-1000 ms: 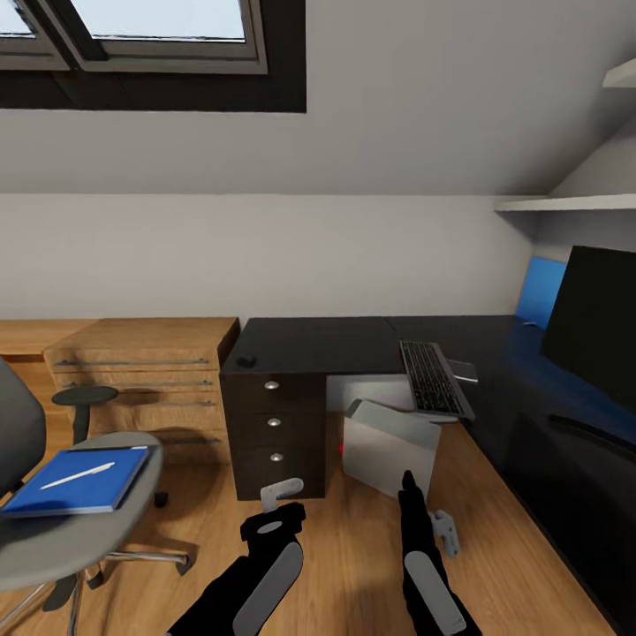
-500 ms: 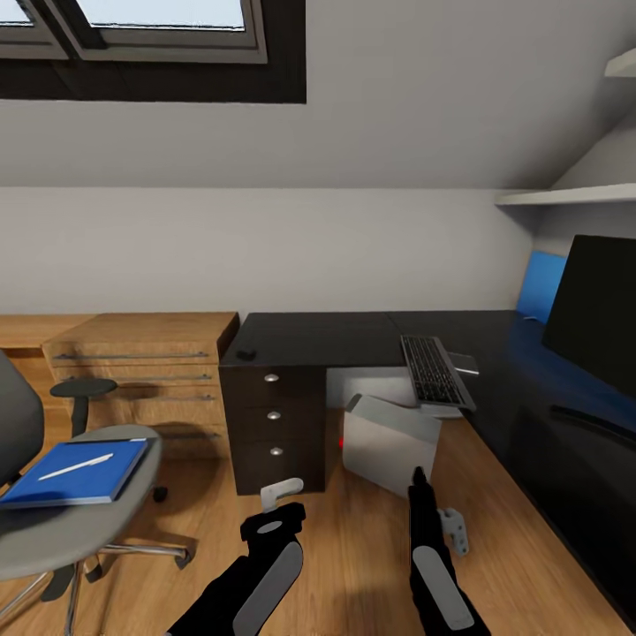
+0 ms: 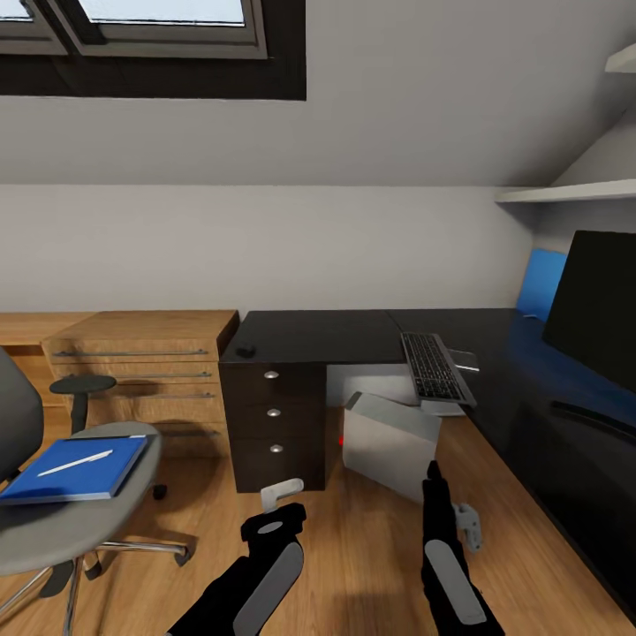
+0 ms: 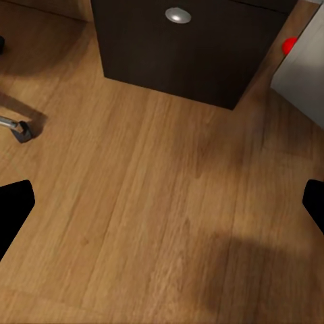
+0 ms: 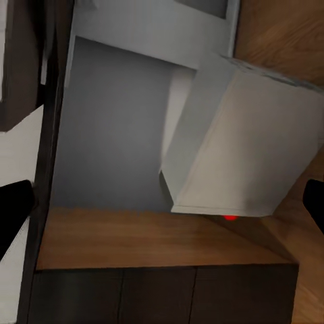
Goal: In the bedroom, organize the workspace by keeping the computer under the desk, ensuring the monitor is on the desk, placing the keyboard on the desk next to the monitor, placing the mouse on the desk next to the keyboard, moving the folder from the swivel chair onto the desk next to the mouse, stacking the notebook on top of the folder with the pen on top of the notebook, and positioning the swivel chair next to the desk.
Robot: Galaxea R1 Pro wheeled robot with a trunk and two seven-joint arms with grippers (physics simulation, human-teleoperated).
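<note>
Computer ahead of the right pincer, tilted in the counter's knee gap

Computer (image 3: 391, 444), a pale grey tower with a small red light, stands on the wooden floor (image 3: 353, 548) in the opening between the black drawer unit (image 3: 272, 424) and the long wing of the counter (image 3: 318, 336). It sits skewed, one corner turned outward, not square to the opening. The right pincer (image 3: 446, 508) points straight at it from just in front; in the right wrist view the tower (image 5: 246, 145) lies dead ahead between the two dark fingertips (image 5: 13, 206), which stand wide apart and grip nothing. The left pincer (image 3: 281, 495) hangs lower and to the left, facing the bottom drawer (image 4: 182, 47), its fingers also spread with bare floor between them. So the right arm is the nearer one, and my judgement is that any push to seat the tower deeper goes forward, away from the robot. The keyboard (image 3: 436, 369) overhangs the counter's edge directly above the tower. The blue folder (image 3: 75, 470) with the pen (image 3: 74, 463) on it lies on the swivel chair (image 3: 62, 512), well to the left.
</note>
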